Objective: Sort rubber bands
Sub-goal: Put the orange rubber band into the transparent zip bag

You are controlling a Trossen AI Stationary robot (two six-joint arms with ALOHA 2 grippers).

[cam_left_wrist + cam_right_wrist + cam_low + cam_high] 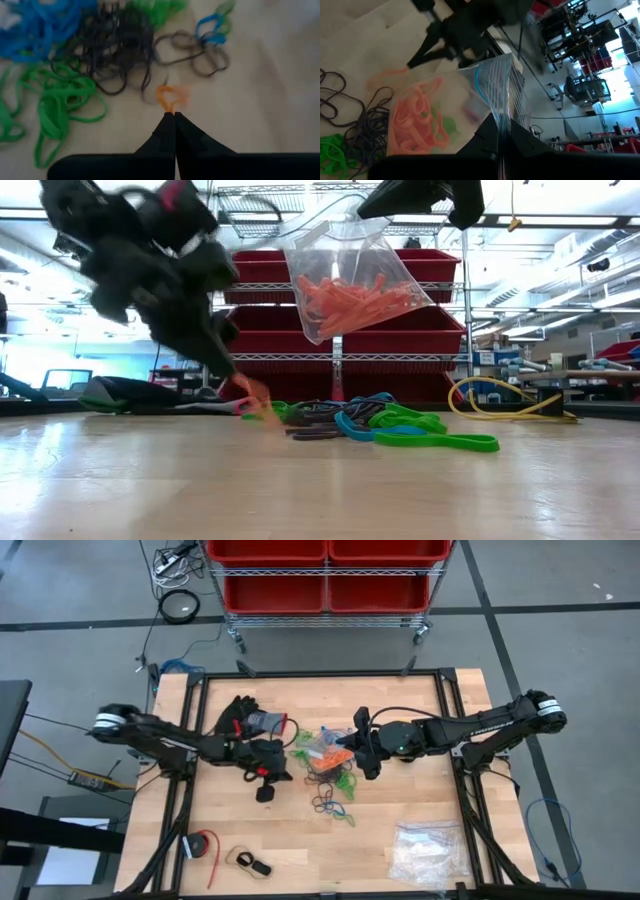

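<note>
Orange rubber band (170,96) is pinched by the left tool (174,116) above the tabletop (270,100); the right tool (502,131) clamps a clear bag (455,115).

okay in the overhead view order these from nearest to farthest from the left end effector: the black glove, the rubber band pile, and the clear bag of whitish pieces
From the left end effector:
1. Rubber band pile, just beside it, toward table centre.
2. Black glove, behind it, toward the shelf side.
3. Clear bag of whitish pieces, far, near-right corner.

no readable text, no labels, no readable brand marks, no numbers or signs anywhere in view
</note>
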